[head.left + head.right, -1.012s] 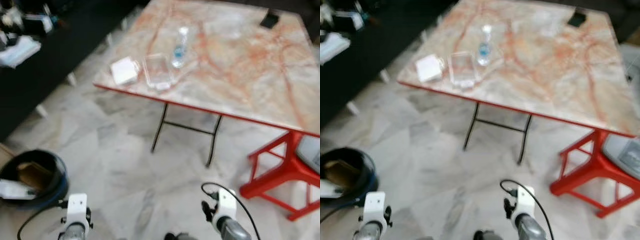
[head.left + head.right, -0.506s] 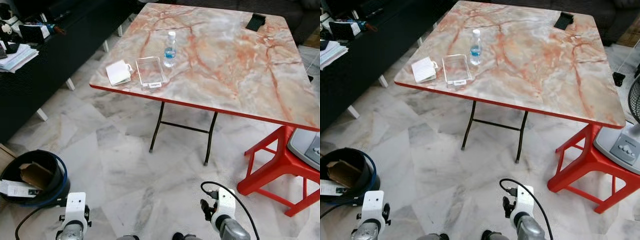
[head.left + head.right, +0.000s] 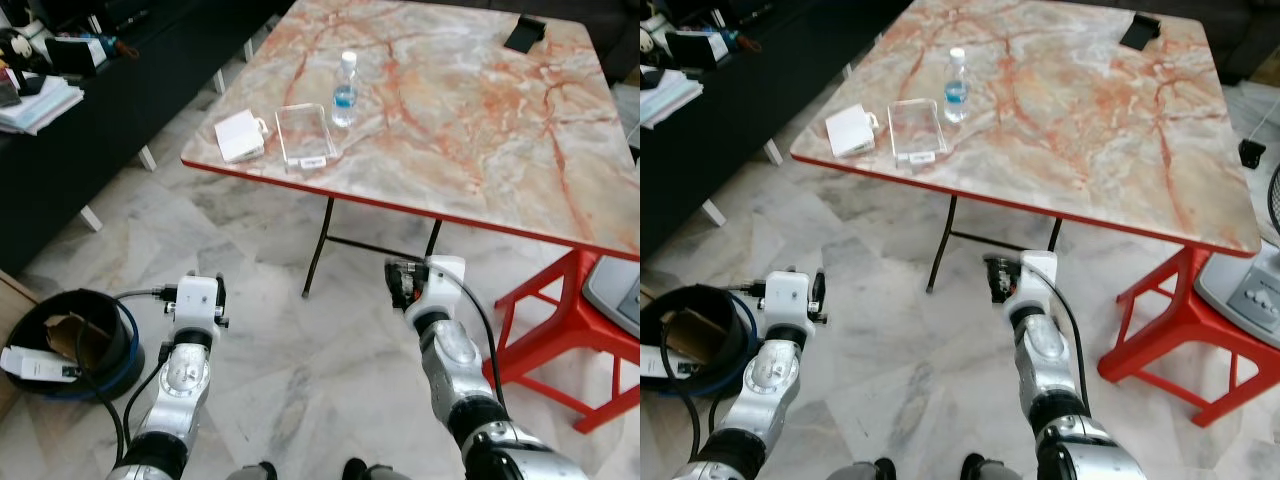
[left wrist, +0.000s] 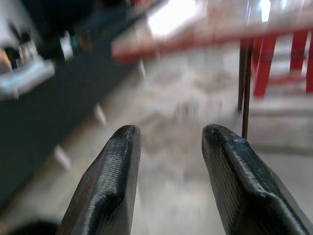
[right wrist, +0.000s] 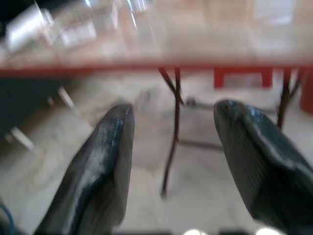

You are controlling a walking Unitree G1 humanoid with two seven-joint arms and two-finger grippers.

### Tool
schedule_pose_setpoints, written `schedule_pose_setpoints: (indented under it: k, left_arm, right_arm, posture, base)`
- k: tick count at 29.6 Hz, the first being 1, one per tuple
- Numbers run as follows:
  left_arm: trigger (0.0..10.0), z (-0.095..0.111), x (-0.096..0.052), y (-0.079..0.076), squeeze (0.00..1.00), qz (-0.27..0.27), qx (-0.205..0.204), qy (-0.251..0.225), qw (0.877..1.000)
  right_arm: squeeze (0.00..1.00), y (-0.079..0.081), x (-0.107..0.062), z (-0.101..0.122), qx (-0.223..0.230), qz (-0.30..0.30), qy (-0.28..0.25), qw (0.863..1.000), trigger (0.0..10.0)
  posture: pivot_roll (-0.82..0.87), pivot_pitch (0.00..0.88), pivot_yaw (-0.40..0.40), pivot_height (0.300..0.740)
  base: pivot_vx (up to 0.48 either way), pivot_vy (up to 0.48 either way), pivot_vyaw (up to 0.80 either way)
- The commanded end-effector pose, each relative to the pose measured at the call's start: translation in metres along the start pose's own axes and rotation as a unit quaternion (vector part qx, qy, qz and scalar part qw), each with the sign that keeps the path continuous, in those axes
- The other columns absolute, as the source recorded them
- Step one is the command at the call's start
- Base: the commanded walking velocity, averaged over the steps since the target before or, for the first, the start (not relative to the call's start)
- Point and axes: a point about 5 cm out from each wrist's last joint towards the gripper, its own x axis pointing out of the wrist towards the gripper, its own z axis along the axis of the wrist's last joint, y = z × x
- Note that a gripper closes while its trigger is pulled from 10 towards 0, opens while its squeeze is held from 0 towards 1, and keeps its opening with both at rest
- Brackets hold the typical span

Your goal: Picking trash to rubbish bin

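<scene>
Near the red-edged marble table's (image 3: 480,140) left corner lie a small water bottle (image 3: 345,88), a clear plastic container (image 3: 305,135) and a white packet (image 3: 240,137). A black rubbish bin (image 3: 126,338) with a blue rim stands on the floor at my left, holding cardboard (image 3: 68,336) and a white box (image 3: 35,364). My left gripper (image 4: 168,142) is open and empty over the floor, right of the bin. Below the table's front edge, my right gripper (image 5: 171,127) is also open and empty.
A red plastic stool (image 3: 560,320) carries a grey fan base (image 3: 615,295) at the right. A long black cabinet (image 3: 100,120) with papers (image 3: 40,100) runs along the left. A black phone (image 3: 525,33) lies at the table's far corner. Thin metal table legs (image 3: 318,245) stand ahead.
Both arms have come up and forward from the bottom edge of the eye views. The camera has shifted a little.
</scene>
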Motion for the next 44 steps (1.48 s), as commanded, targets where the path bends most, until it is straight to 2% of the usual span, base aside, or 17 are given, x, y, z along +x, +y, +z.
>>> schedule_pose_setpoints:
  k: [1,3,6,9,28,37,42,44]
  left_arm:
    - [10.0,0.012,0.005,-0.003,0.00,-0.001,0.004,-0.022,1.000]
    - [10.0,0.034,0.018,-0.003,0.00,0.008,0.007,-0.062,0.998]
    - [10.0,0.045,0.024,-0.002,0.00,0.010,0.005,-0.076,0.997]
    - [10.0,0.053,0.025,-0.003,0.00,0.007,0.007,-0.086,0.996]
    - [10.0,0.066,0.026,-0.005,0.00,0.006,-0.010,-0.087,0.996]
    - [10.0,0.067,0.026,-0.006,0.00,0.005,-0.011,-0.086,0.996]
    - [10.0,0.068,0.026,-0.006,0.00,0.005,-0.011,-0.086,0.996]
    - [10.0,0.072,0.027,-0.006,0.00,0.007,-0.013,-0.092,0.996]
  right_arm:
    - [0.00,0.005,0.004,0.010,0.005,0.004,-0.027,1.000,10.0]
    - [0.00,0.018,0.014,0.030,0.008,0.018,-0.066,0.998,10.0]
    - [0.00,0.027,0.017,0.037,0.021,0.031,-0.079,0.996,10.0]
    - [0.00,0.036,0.018,0.040,0.012,0.043,-0.088,0.995,10.0]
    - [0.00,0.056,0.021,0.055,0.023,0.082,-0.115,0.990,10.0]
    - [0.00,0.059,0.022,0.058,0.033,0.088,-0.117,0.989,10.0]
    - [0.00,0.058,0.022,0.059,0.031,0.088,-0.118,0.989,10.0]
    - [0.00,0.061,0.021,0.061,0.012,0.101,-0.123,0.987,10.0]
  posture:
    - [0.13,0.144,-0.015,0.740]
    - [0.14,0.152,-0.018,0.740]
    - [0.14,0.155,-0.016,0.740]
    - [0.13,0.162,-0.012,0.740]
    - [0.14,0.173,-0.018,0.740]
    - [0.14,0.172,-0.019,0.740]
    - [0.14,0.172,-0.020,0.740]
    - [0.14,0.171,-0.020,0.740]
  base:
    - [0.000,0.000,0.00]
    - [0.150,0.000,0.00]
    - [0.315,0.000,0.00]
    - [0.321,0.000,-0.73]
    - [0.344,0.000,-0.16]
    - [0.359,0.000,0.00]
    - [0.355,0.000,0.00]
    - [0.358,0.000,0.00]
